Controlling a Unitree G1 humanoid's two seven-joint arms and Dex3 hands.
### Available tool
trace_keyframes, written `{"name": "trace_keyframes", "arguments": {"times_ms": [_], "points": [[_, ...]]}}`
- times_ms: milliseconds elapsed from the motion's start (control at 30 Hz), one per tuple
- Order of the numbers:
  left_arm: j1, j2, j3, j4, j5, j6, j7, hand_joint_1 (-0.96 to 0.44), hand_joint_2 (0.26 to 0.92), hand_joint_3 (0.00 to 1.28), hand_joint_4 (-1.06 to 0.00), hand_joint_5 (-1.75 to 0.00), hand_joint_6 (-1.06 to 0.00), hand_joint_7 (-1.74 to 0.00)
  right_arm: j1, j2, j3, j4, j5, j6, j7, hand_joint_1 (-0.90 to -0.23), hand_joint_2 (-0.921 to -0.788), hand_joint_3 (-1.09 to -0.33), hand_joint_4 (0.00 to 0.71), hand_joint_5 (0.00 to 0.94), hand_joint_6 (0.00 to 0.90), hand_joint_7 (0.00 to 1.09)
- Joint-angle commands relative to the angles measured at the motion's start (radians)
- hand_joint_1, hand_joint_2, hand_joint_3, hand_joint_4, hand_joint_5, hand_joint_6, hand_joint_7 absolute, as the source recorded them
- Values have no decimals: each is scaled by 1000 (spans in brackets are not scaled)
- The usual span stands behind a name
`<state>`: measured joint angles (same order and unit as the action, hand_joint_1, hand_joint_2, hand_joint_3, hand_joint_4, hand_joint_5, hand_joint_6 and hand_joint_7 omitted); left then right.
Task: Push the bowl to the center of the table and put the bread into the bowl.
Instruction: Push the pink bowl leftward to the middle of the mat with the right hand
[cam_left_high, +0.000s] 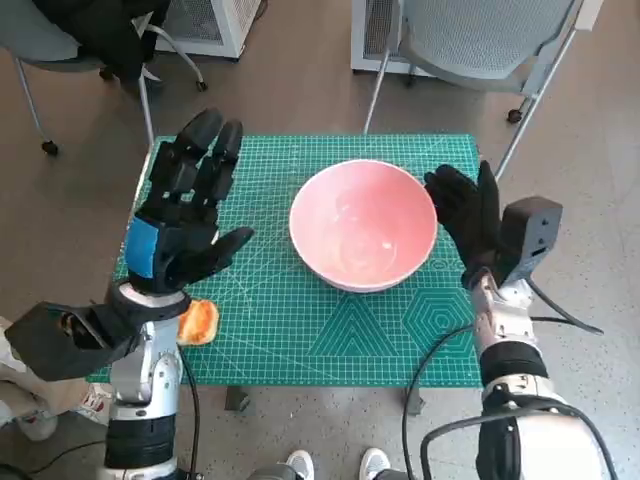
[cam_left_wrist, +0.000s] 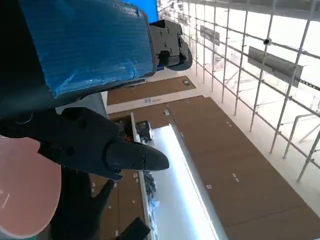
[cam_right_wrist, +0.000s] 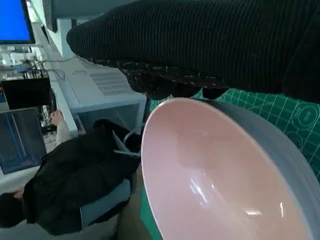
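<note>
While the left hand is held up w/ fingers spread, nothing gripped, the bread is seen below it at the mat's near-left edge, untouched. The bowl is sat right of mid-table, so the push is judged still under way. The right hand is laid flat against the bowl's right side, fingers together, nothing grasped. Still left: push to be finished, bread to be picked up & dropped in the bowl.

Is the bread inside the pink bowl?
No, the bowl is empty; the bread lies on the green mat beside the left arm.
</note>
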<state>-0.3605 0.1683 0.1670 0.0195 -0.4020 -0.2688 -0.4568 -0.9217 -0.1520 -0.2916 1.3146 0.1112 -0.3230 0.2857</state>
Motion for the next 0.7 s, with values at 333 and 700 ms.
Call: {"name": "trace_keyframes", "arguments": {"times_ms": [333,700], "points": [[24,2,2,-45,-2,20,25,-476,921,216,-73,0,1,-513,-2,34,14,12,-10,23,22,-706,-921,-791,102,2,104,107],[20,1,2,-42,-1,21,31,-486,921,221,-74,-1,1,-511,-10,45,24,13,-13,26,22,-685,-921,-804,86,0,94,101]]}}
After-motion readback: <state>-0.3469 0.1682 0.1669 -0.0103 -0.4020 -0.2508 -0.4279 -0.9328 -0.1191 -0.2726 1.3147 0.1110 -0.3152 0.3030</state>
